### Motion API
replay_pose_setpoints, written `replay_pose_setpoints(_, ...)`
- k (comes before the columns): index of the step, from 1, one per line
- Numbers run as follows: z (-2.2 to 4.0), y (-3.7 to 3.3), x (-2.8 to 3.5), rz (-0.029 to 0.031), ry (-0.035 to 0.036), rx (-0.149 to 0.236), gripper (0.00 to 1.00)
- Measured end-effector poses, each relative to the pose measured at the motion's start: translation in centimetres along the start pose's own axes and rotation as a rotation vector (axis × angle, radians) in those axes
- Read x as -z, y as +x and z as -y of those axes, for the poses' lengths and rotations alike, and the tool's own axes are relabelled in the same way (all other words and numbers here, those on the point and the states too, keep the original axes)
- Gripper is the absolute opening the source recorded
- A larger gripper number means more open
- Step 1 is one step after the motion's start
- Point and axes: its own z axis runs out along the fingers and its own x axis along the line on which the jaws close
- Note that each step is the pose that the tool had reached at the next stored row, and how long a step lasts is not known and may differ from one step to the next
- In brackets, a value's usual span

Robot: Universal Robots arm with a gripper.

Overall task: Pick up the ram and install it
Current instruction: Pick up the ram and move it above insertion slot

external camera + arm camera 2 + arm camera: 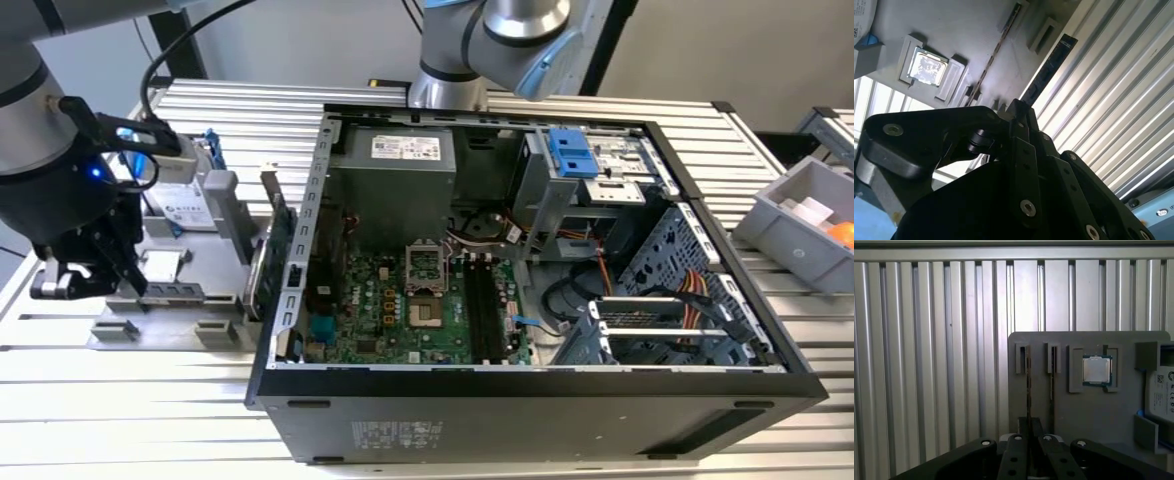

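- Two slim sticks are seen on edge at the slots of a grey fixture plate (1089, 415). One is the ram (1028, 390), and a second stick (1053, 380) stands just beside it.
- The ram is held between the fingers of the gripper (1029, 427), which are drawn narrow against its two faces. In the second wrist view the ram (1051, 70) runs straight out from the fingertips.
- Pale labels are borne by the hard drive (1160, 390) and the power supply (400, 147); their print cannot be made out.
- A processor (1096, 370) is seated in its own holder on the plate.
- A motherboard (400, 300) is held in the open computer case (534, 415). Well apart, at the exterior view's right, an orange item (841, 235) lies in a grey bin (787, 205).
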Motion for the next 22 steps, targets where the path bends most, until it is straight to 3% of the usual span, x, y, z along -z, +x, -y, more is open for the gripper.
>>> replay_pose_setpoints(13, 0.0, -0.01, 0.25, -0.0001, 0.0, 0.0, 0.0)
replay_pose_setpoints(22, -0.01, -0.02, 0.8, 0.0, 0.0, 0.0, 0.0)
